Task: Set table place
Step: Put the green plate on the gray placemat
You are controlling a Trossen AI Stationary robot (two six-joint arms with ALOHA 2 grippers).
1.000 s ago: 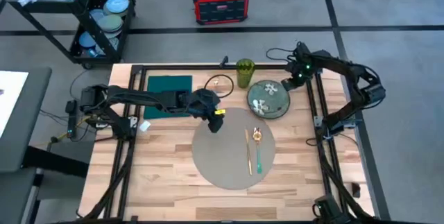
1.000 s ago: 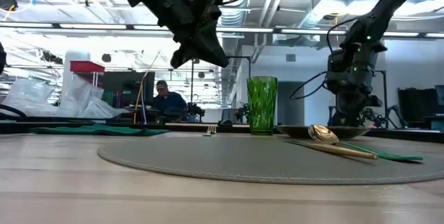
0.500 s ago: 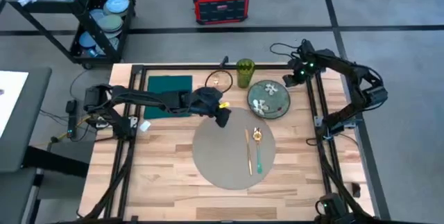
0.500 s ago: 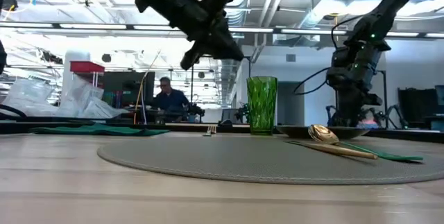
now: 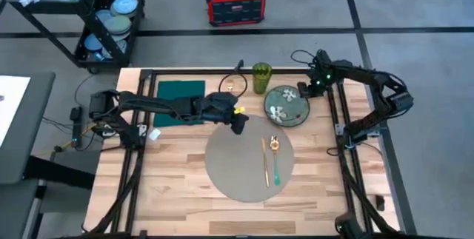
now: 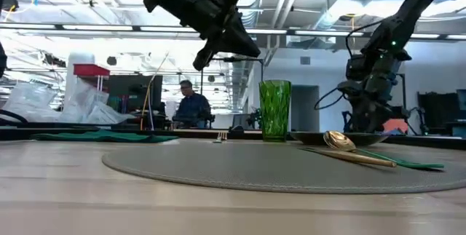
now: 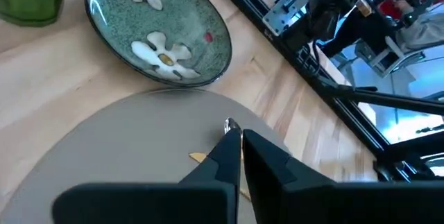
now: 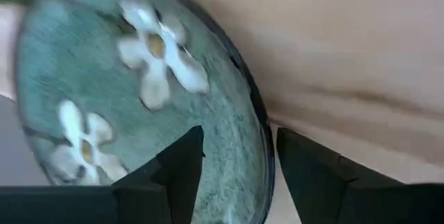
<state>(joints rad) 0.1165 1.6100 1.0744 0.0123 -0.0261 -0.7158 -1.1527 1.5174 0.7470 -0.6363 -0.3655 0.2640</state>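
A: Status, L arm?
B: Left gripper point(image 5: 238, 123) above the far edge of the placemat point(image 5: 248, 157), fingers closed, empty.
A: R arm?
B: Right gripper point(image 8: 236, 158) open, straddling the plate point(image 5: 286, 106) rim, apparently not clamped. Placemat at table point(image 5: 178, 172) centre.

Light wooden table point(image 5: 178, 187), black rail frame. Directly on it: round grey placemat point(image 5: 244, 161), under left gripper point(image 5: 238, 126); floral plate point(image 5: 286, 106) just beyond the placemat, at right gripper point(image 5: 304, 90); green glass point(image 5: 261, 78) beside plate; dark green napkin point(image 5: 180, 92) behind left gripper's arm.
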